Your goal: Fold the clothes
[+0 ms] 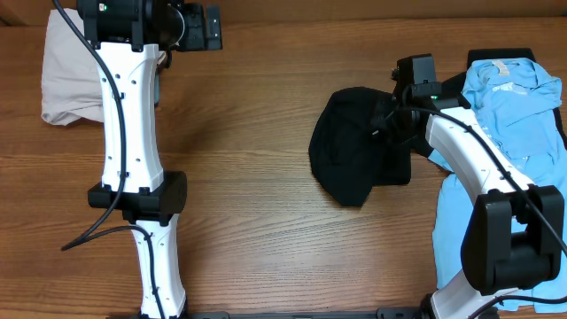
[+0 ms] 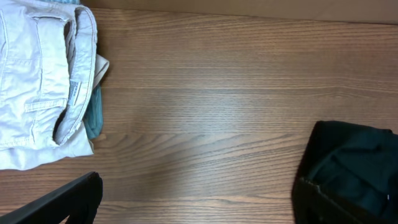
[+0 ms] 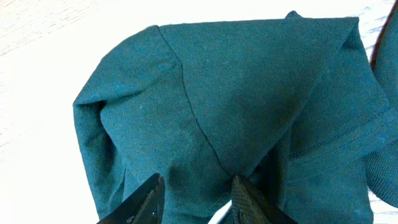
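Note:
A black garment [image 1: 350, 151] lies bunched on the table right of centre. In the right wrist view it looks dark green [image 3: 236, 93]. My right gripper [image 1: 390, 120] is at its right edge. Its jaws [image 3: 199, 196] are partly apart, and the fingertips [image 3: 154, 190] hover above the cloth. Light-blue T-shirts [image 1: 509, 97] lie piled at the far right. A folded beige-white trouser-like garment [image 1: 66, 80] lies at the back left [image 2: 37, 93]. My left gripper [image 1: 199, 27] hovers beside it, open and empty, with both fingers [image 2: 68, 199] showing.
A teal cloth edge [image 2: 94, 118] shows under the beige garment. More light-blue cloth [image 1: 461, 221] spreads along the right edge under the right arm. The wooden table [image 1: 257, 213] lies between the two piles. The left arm runs up the left side.

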You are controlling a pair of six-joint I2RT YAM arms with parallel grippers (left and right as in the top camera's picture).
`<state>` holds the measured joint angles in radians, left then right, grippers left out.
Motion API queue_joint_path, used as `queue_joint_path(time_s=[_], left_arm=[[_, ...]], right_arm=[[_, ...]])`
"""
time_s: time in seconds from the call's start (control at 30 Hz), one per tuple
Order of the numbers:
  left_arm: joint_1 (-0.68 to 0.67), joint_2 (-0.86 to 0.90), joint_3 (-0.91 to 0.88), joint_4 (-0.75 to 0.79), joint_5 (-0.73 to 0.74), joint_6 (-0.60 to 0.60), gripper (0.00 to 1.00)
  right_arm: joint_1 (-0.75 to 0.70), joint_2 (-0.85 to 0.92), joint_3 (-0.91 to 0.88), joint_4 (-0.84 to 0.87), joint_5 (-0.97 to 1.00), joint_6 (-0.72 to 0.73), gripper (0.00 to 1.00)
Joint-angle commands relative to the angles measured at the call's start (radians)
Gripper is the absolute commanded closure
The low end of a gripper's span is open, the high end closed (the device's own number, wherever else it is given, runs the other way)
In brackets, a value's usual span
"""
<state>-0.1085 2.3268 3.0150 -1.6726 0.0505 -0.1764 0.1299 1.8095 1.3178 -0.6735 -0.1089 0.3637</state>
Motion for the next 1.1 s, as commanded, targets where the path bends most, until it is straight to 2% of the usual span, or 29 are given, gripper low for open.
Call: queue_joint_path(time_s=[0.0,0.17,0.23,0.27,0.37,0.4,0.77,1.03,1.07], left_arm=[[0.003,0.003,-0.005,0.000,-0.010,0.019,0.00],[0.003,0.003,-0.005,-0.003,-0.010,0.019,0.00],[0.004,0.003,-0.005,-0.003,-0.010,0.019,0.00],[0.003,0.003,-0.005,-0.003,-0.010,0.019,0.00],[0.004,0.003,-0.005,-0.003,-0.010,0.019,0.00],[0.004,0.003,-0.005,-0.003,-0.010,0.019,0.00],[0.004,0.003,-0.005,-0.002,-0.010,0.019,0.00],[0.004,0.003,-0.005,0.007,-0.010,0.019,0.00],[0.004,0.003,-0.005,0.008,-0.010,0.019,0.00]], right_arm=[[0.001,0.034,-0.011,0.002,-0.016,0.011,0.61],[0.001,0.048,-0.011,0.009,-0.027,0.030,0.61],[0.001,0.048,-0.011,0.016,-0.026,0.030,0.64],[0.001,0.048,-0.011,0.023,-0.026,0.030,0.69],[0.001,0.048,-0.011,0.056,-0.019,0.030,0.95],[0.000,0.048,-0.010,0.067,-0.015,0.030,0.96],[-0.109,0.047,0.209,0.053,-0.002,0.021,0.96],[-0.219,0.080,0.221,0.097,0.059,-0.032,0.96],[-0.225,0.090,0.221,0.095,0.062,-0.044,0.86]])
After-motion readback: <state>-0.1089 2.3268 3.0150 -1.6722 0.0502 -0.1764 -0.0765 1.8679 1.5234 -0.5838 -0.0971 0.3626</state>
